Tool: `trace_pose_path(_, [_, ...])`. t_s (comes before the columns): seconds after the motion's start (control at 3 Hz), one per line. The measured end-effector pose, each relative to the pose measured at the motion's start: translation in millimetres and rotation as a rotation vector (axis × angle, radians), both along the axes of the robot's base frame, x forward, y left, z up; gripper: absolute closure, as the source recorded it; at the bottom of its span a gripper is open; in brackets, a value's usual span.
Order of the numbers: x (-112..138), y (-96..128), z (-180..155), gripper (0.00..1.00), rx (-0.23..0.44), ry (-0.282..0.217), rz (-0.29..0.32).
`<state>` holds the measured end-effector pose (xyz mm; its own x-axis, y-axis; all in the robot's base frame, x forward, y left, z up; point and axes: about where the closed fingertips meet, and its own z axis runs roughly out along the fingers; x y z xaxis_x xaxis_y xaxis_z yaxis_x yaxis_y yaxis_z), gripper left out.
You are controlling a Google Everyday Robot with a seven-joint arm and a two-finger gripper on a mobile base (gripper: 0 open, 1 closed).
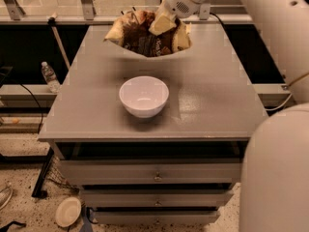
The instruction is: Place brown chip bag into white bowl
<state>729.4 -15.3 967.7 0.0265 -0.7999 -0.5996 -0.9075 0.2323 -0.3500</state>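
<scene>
The brown chip bag [145,35], dark brown in the middle with pale tan ends, hangs in the air above the far part of the grey table [212,105]. My gripper [166,25] is shut on its upper right part, with a pale finger [161,24] pressed across the bag. The white bowl [144,95] stands upright and empty on the table, nearer the camera and slightly left of the bag. The bag is behind and above the bowl, apart from it.
The table has drawers [154,173] below its front edge. A water bottle [49,76] stands on the ledge to the left. A flat pale plate [67,211] lies on the floor at lower left. My arm's large white body [275,178] fills the right side.
</scene>
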Motion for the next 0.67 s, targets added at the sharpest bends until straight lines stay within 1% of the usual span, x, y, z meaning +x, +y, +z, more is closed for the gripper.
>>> trace_pose_path(0.33, [-42.2, -12.6, 23.7, 1.0, 0.027, 0.009, 0.085])
trace_pose_path(0.67, [-81.1, -29.3, 41.4, 1.0, 0.023, 0.01, 0.126])
